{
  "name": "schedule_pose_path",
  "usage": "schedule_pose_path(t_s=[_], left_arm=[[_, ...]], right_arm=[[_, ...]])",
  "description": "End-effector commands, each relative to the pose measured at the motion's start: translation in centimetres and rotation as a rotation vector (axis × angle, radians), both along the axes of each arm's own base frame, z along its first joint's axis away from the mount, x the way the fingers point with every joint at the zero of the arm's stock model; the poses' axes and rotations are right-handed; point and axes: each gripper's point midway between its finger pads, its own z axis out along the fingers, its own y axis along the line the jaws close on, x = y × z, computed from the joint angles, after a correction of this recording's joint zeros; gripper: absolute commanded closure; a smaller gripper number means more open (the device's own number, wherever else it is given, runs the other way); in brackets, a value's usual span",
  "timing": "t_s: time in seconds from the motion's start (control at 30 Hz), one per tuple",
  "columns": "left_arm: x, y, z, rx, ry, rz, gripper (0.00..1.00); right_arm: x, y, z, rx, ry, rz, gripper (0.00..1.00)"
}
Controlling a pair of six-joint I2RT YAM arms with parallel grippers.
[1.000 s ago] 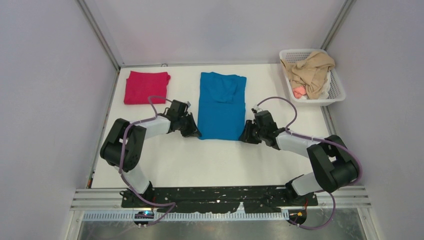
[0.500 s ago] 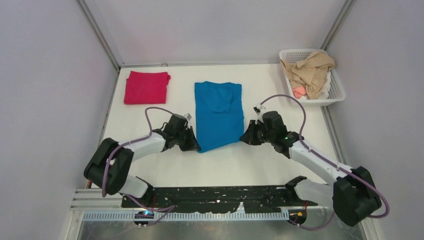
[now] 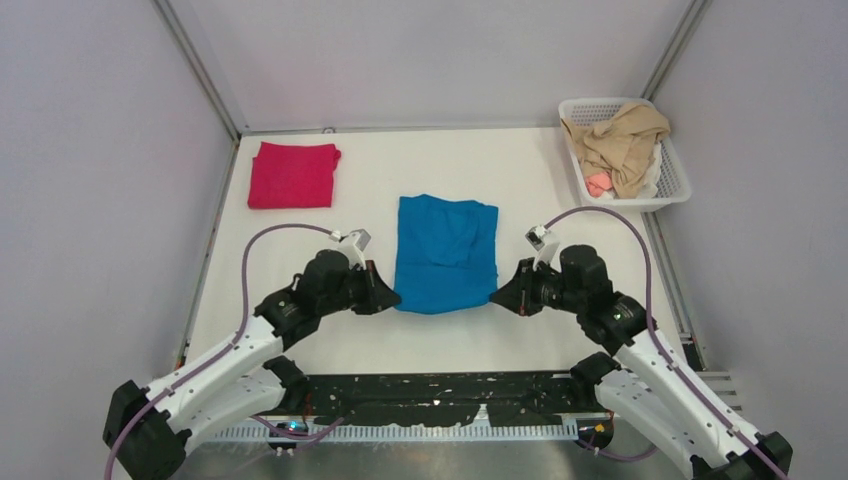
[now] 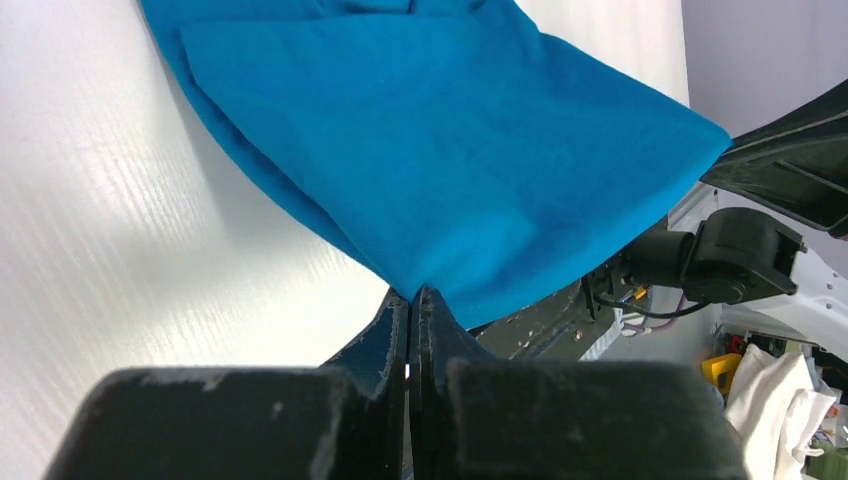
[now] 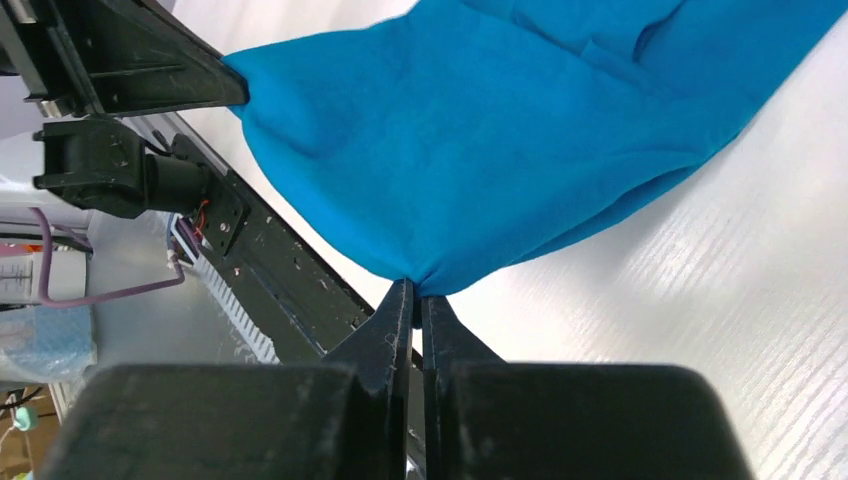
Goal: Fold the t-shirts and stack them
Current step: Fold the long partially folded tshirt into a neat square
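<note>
1. In the middle of the table, the blue shirt lies folded into a long shape, with its near edge lifted off the top.
2. The left gripper is closed tight on the near left corner of the blue shirt. Its fingers pinch the cloth with no gap.
3. The right gripper is closed tight on the near right corner in the same way.
4. The near edge hangs in the air between the two grippers, and the far part rests on the table.
5. The red shirt lies folded flat at the far left corner, well apart from the blue shirt.
6. A white basket sits at the far right corner with tan cloth in it.
</note>
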Motion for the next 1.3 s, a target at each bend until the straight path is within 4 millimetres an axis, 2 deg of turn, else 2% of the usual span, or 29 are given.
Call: schedule_pose_path(t_s=[0.0,0.1,0.17,0.33,0.4,0.43,0.57,0.73,0.87,1.0,1.17,1.27], left_arm=[[0.2,1.2,0.8,0.021,-0.038,0.050,1.00],[1.4,1.9,1.6,0.062,-0.065,0.100,1.00],[2.3,2.0,2.3,0.093,-0.084,0.118,1.00],[5.9,1.8,4.5,0.148,-0.127,0.179,1.00],[7.4,1.7,5.1,0.174,-0.129,0.199,1.00],[8.2,1.9,5.3,0.194,-0.137,0.210,1.00],[11.2,3.0,5.6,0.256,-0.151,0.269,1.00],[14.2,2.0,6.5,0.225,-0.153,0.246,1.00],[16.9,1.3,6.5,0.231,-0.132,0.238,1.00],[18.5,0.1,5.8,0.220,-0.101,0.195,1.00],[20.7,0.2,4.3,0.234,-0.058,0.210,1.00],[21.7,0.1,3.3,0.229,-0.027,0.202,1.00]], right_arm=[[-0.4,-0.1,3.4,0.031,-0.093,0.021,0.94],[1.0,-0.9,4.1,0.001,-0.123,-0.059,0.94],[2.7,-1.8,4.8,-0.030,-0.165,-0.149,0.94],[5.4,-1.0,7.0,0.012,-0.216,-0.201,0.94],[6.5,-1.1,7.3,-0.003,-0.218,-0.233,0.94],[7.4,-1.6,6.9,-0.032,-0.212,-0.271,0.94],[9.9,-2.8,7.2,-0.086,-0.229,-0.362,0.94],[12.7,-3.7,8.4,-0.079,-0.258,-0.431,0.94],[14.8,-3.7,7.8,-0.078,-0.237,-0.445,0.94],[16.4,-4.2,7.2,-0.088,-0.220,-0.468,0.94],[18.0,-4.5,6.0,-0.091,-0.197,-0.477,0.94],[19.3,-4.6,4.6,-0.095,-0.163,-0.482,0.94]])
